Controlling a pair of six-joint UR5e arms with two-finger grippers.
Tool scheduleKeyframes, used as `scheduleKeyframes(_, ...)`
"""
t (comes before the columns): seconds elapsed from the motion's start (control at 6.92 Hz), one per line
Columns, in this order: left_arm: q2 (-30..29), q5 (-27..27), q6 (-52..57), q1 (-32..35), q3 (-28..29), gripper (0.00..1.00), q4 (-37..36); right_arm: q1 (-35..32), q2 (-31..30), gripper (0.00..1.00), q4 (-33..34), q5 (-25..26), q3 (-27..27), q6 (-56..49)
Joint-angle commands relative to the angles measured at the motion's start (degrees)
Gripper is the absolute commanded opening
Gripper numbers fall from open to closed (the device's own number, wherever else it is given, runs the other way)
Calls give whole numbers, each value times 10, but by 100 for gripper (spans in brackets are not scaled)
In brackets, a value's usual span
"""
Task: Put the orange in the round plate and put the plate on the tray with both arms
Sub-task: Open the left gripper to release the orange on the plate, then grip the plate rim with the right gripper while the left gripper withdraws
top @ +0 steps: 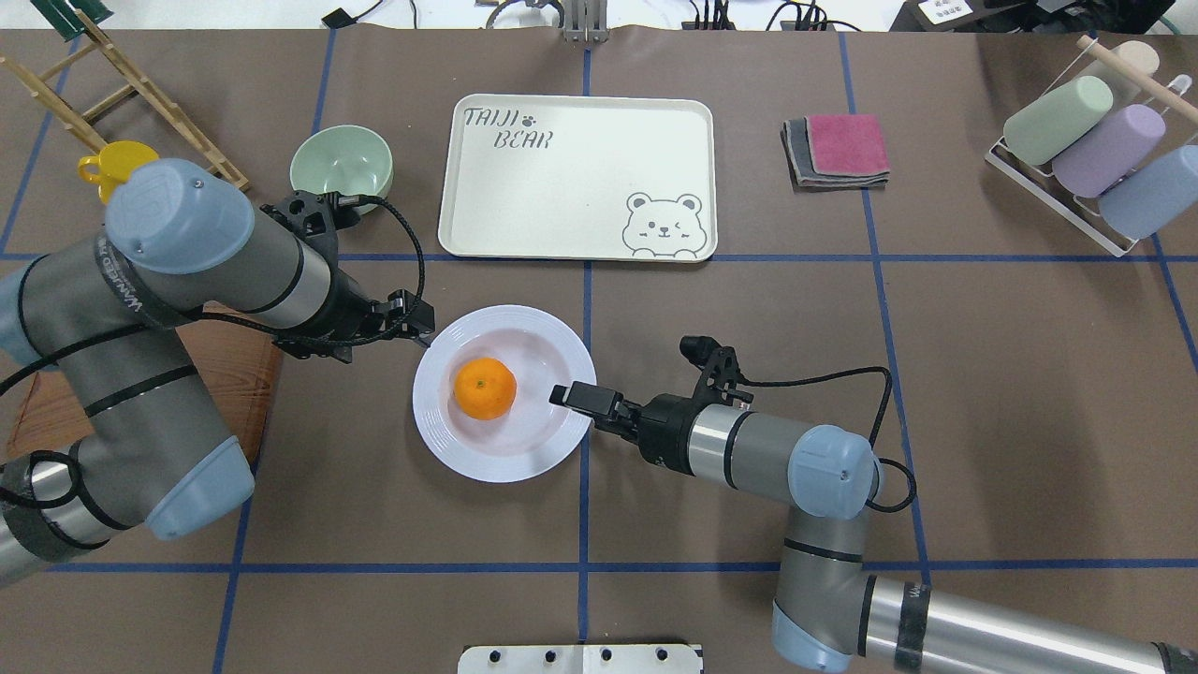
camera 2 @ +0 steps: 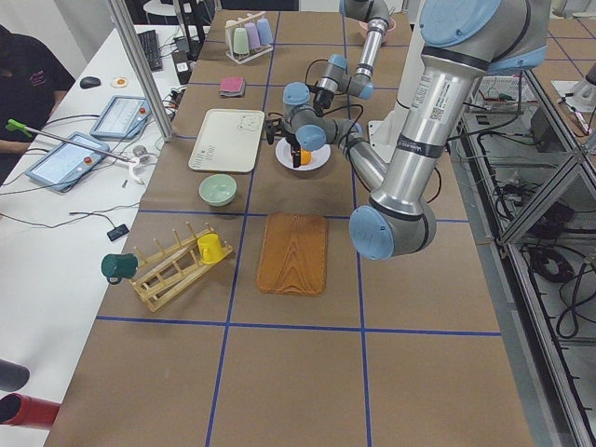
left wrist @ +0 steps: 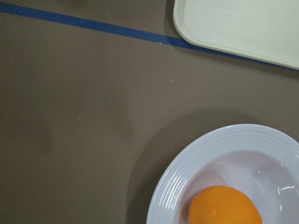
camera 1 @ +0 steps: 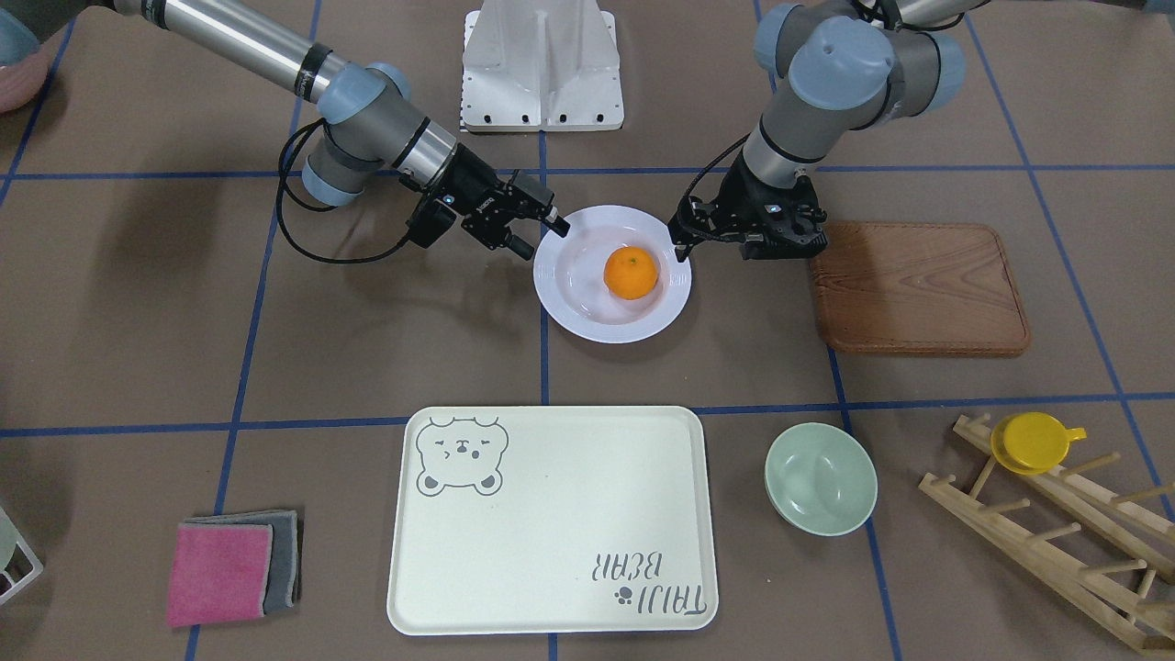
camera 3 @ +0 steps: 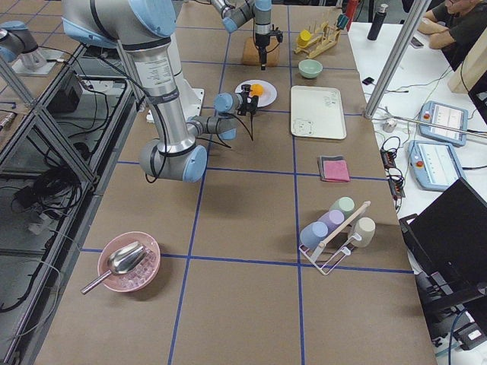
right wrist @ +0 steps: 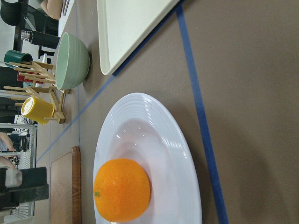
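The orange lies in the well of the white round plate, which stands on the table in front of the robot. The cream tray with the bear drawing lies beyond the plate, with nothing on it. My right gripper is at the plate's rim on one side, its fingers apart and open, one tip over the rim. My left gripper is at the opposite rim and looks open. In the overhead view the left gripper and right gripper flank the plate. Only the right wrist view shows a finger.
A brown wooden board lies under the left arm. A pale green bowl stands beside the tray, then a wooden rack with a yellow cup. Folded pink and grey cloths lie on the tray's other side. A cup rack is far right.
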State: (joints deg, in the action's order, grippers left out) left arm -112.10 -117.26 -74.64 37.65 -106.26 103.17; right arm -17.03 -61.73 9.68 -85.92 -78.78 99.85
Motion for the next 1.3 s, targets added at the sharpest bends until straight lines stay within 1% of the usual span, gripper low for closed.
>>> scheduleKeyframes(0.0,1,-2,1,1,-1,99,0,1,8,99,0,3,16,0)
scheduleKeyframes(0.14,1,-2,1,1,-1,99,0,1,14,98,-1,3,16,0)
scheduleKeyframes(0.29,1,-2,1,1,-1,99,0,1,19,86,-2,4,16,1)
scheduleKeyframes(0.43,2,-2,1,1,-1,99,0,1,19,59,-6,4,15,2)
scheduleKeyframes(0.58,2,-2,1,3,-1,98,0,0,20,46,-9,4,13,3)
scheduleKeyframes(0.72,3,-2,3,8,-1,98,0,-2,20,34,-13,4,10,6)
scheduleKeyframes(0.87,4,-14,4,22,-1,98,-1,-7,21,32,-15,4,5,10)
scheduleKeyframes(1.01,27,-56,55,60,-15,98,0,-12,20,27,-33,4,-1,24)
scheduleKeyframes(1.16,69,-87,122,99,-38,98,0,-15,20,23,-45,5,-1,33)
